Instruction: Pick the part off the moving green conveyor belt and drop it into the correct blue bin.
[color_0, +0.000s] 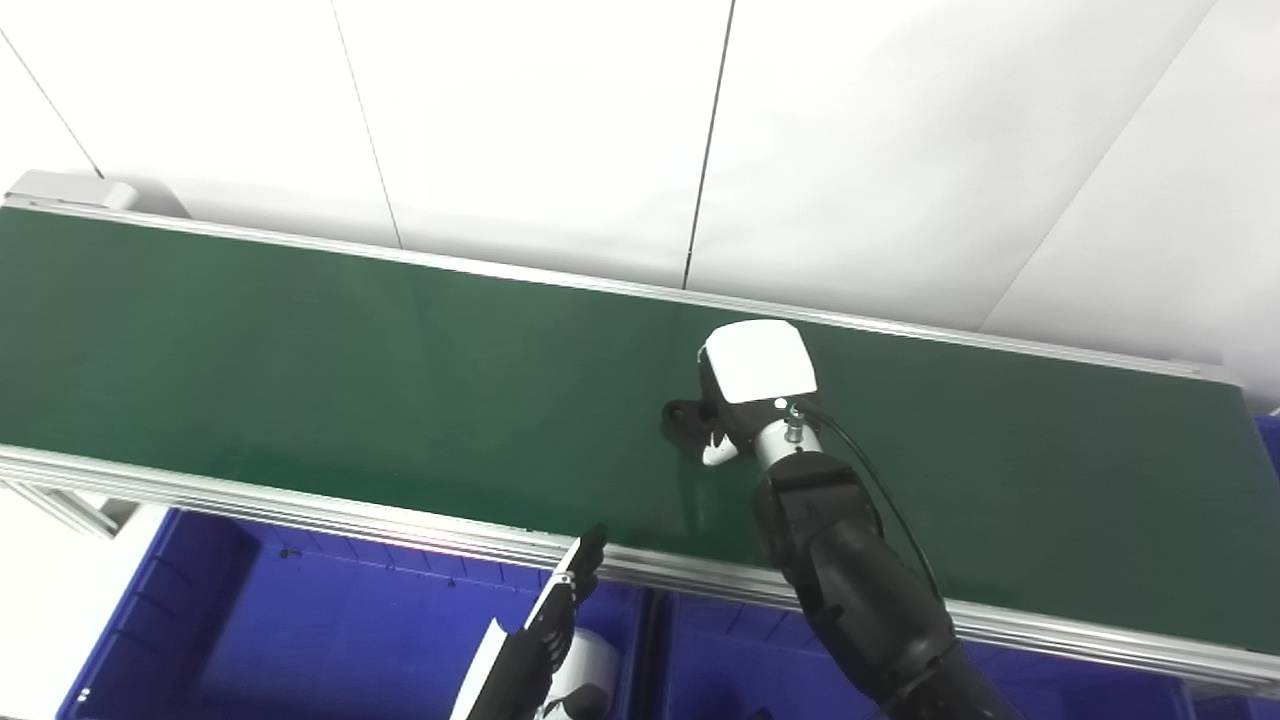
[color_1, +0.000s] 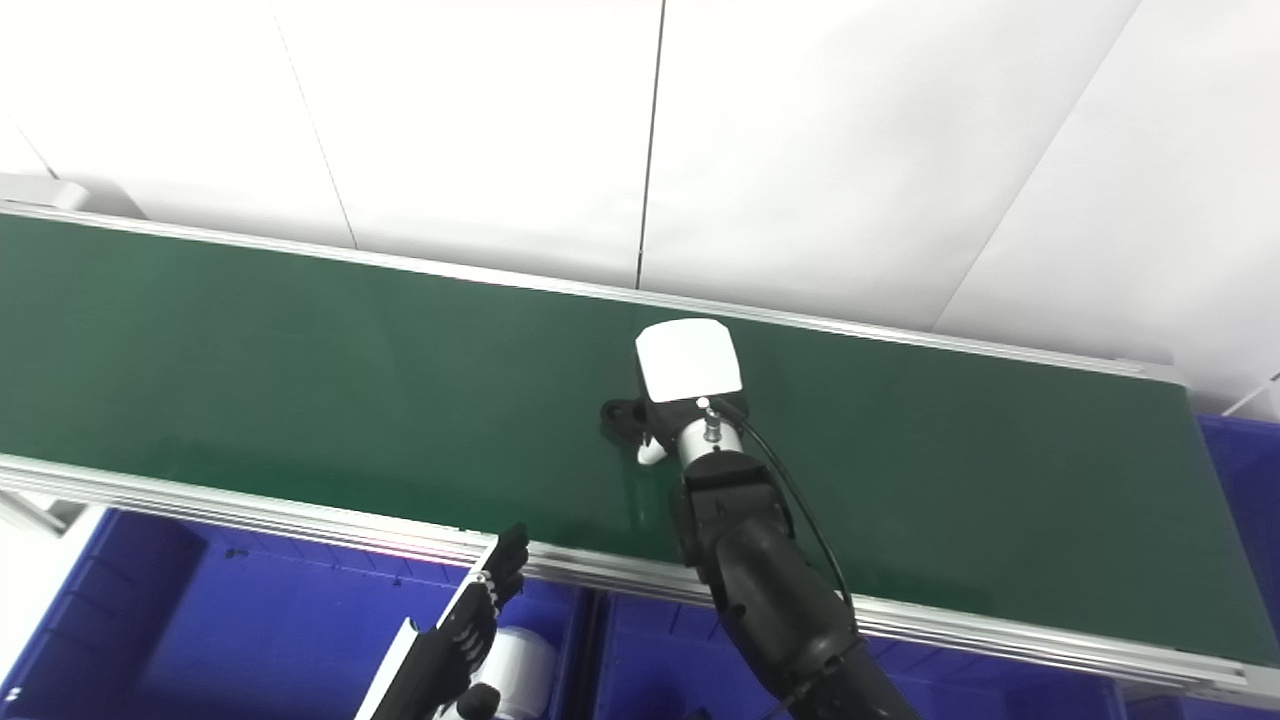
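— See the right hand (color_0: 752, 385) out on the green conveyor belt (color_0: 350, 380)? The small dark part (color_0: 688, 415) lies on the belt just beside it, at its left edge.

— Has it got hold?

— Can't tell — the white back of the hand hides the fingers. I'd close low around the part before the belt carries it off.

— And the left hand (color_1: 470, 625)?

— Fingers straight, holding nothing, waiting over the blue bin (color_0: 330, 620).
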